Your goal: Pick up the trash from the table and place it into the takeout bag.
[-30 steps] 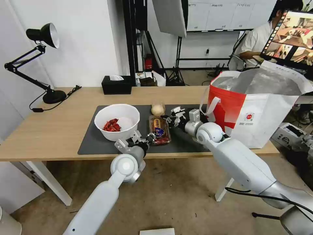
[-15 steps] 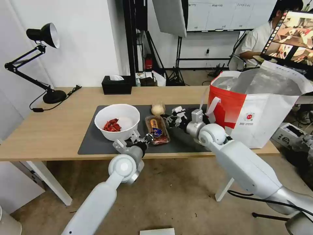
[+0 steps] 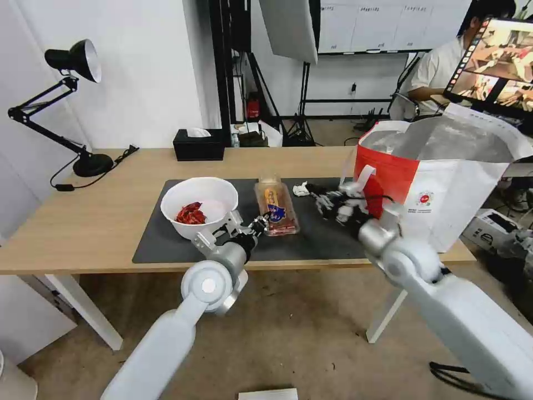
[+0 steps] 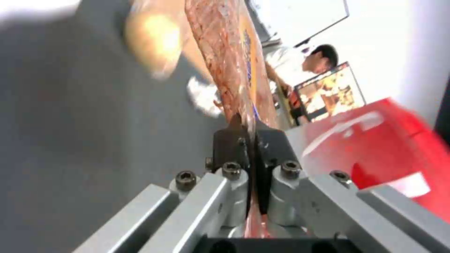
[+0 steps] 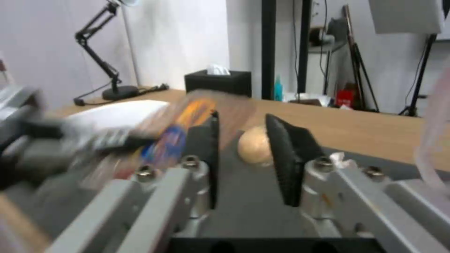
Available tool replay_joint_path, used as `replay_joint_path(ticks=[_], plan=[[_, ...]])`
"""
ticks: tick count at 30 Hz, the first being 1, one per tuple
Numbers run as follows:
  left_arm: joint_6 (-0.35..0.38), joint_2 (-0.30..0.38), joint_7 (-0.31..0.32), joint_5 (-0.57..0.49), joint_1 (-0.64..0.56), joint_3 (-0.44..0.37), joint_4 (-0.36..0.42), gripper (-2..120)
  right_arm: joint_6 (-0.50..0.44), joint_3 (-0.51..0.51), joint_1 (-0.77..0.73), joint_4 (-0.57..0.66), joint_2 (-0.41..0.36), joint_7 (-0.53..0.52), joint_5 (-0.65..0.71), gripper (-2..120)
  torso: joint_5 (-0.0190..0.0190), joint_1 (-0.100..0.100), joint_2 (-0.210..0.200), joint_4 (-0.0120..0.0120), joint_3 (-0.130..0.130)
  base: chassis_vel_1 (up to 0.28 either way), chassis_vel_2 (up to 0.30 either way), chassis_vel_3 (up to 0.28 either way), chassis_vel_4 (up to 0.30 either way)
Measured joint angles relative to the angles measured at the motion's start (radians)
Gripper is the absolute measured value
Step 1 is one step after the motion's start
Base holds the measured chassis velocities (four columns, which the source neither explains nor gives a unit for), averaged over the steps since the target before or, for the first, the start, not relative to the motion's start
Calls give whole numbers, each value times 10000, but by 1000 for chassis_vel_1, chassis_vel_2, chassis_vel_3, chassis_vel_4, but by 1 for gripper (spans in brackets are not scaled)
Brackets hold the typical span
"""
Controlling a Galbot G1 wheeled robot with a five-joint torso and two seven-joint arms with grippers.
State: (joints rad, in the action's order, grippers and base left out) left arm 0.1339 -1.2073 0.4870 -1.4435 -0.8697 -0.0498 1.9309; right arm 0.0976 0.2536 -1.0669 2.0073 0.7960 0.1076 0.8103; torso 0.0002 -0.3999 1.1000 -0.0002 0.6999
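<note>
Left gripper (image 3: 260,224): it has closed tight on the near edge of the tray (image 3: 276,212). In the left wrist view the two black fingers (image 4: 228,142) pinch the thin clear rim between them.

Tray: a second ago it lay flat on the mat (image 3: 166,228). Now its far end is tipped up and it leans, lifted at the held edge. It has also come up off the mat.

Right gripper (image 3: 327,204): it was right beside the tray before. Now it has pulled back toward the bag (image 3: 444,183) and hangs over the mat, well apart from the tray. Its fingers are spread with a gap and hold nothing, as the right wrist view shows.

Cup (image 3: 268,179): it sits on the mat just behind the tray. The raised tray now hides most of it from the head view. The right wrist view shows it as a round yellowish shape.

Tissue (image 3: 301,189): the right arm covered it before. Now it lies in plain sight on the mat, between the tray and the bag.

Bowl (image 3: 200,206): same spot on the mat, left of the tray, red scraps inside.

Bag: stands open at the right end of the table, as before.
</note>
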Motion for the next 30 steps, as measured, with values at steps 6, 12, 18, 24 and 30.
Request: replay_joint_path(ticks=[6,12,18,24,30], plan=[[-27,382,-617,64,771,-122,-128,0,-1196,1586,-2871,1510,345,25,-1428,53,-5,0,0,2,-1,0,0,0,0],[-111,482,-949,65,1685,67,-268,0,-2262,2235,-4664,1799,1125,-7,-2765,71,-3,0,0,3,0,0,0,0,0],[-250,199,-1069,36,3093,930,-593,0,-3242,3218,-6493,1694,1888,-9,-3721,96,-3,0,1,1,0,0,0,0,0],[-403,-451,-952,-80,4611,1984,-1211,0,-3531,3568,-7067,1355,2312,-10,-4119,100,0,0,0,1,1,0,0,0,0],[-455,-1564,-999,598,6047,2937,-2686,0,-3567,3545,-7162,849,2961,-31,-4579,100,1,-2,0,2,1,0,0,0,0]])
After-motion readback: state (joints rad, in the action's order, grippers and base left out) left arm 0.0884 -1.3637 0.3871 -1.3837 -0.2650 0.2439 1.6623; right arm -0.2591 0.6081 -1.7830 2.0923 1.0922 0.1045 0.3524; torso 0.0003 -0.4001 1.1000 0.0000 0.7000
